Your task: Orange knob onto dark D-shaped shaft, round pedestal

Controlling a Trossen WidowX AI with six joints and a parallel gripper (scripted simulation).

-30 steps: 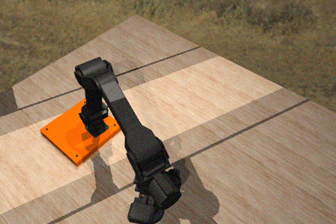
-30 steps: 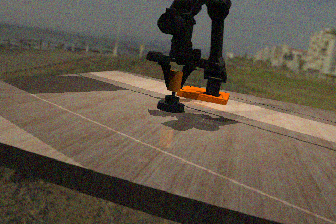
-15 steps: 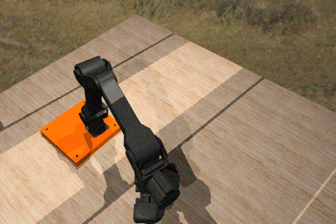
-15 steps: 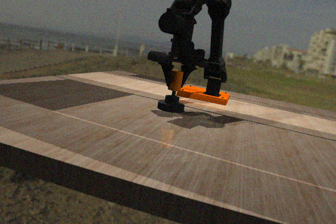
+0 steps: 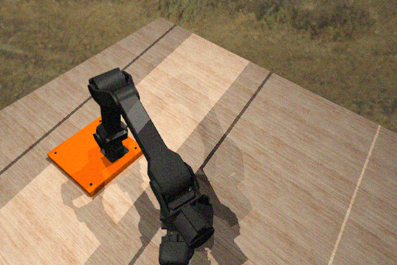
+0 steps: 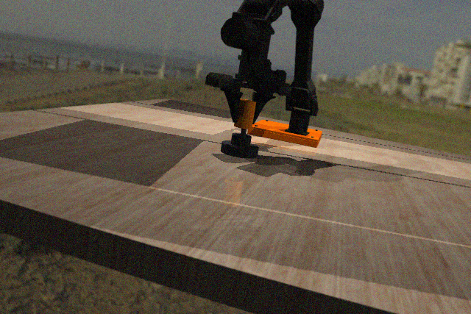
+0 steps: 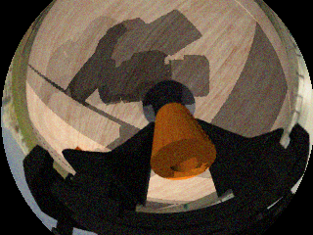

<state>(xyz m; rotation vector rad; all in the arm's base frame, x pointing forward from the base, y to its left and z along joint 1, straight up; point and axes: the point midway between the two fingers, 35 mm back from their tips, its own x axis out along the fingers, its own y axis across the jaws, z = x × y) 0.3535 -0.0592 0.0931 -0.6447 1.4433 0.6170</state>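
In the exterior view, we locate the black round pedestal (image 6: 239,149) (image 7: 167,92) at centre frame, on the wood-grain tabletop (image 5: 288,175) (image 6: 228,226) (image 7: 220,29). Directly above, our black two-fingered hand (image 5: 173,237) (image 6: 245,119) (image 7: 174,124) grips the orange cylindrical knob (image 5: 173,233) (image 6: 246,112) (image 7: 180,142) clear of the pedestal; the dark shaft (image 6: 243,131) shows between. Beyond, right of centre, lies the orange rectangular base plate (image 5: 73,162) (image 6: 268,129) (image 7: 78,148).

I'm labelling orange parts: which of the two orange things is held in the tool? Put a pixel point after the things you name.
The upright knob (image 6: 246,113) (image 7: 182,142), between the tool's fingers; the flat plate (image 5: 75,156) (image 6: 281,134) lies under the arm.
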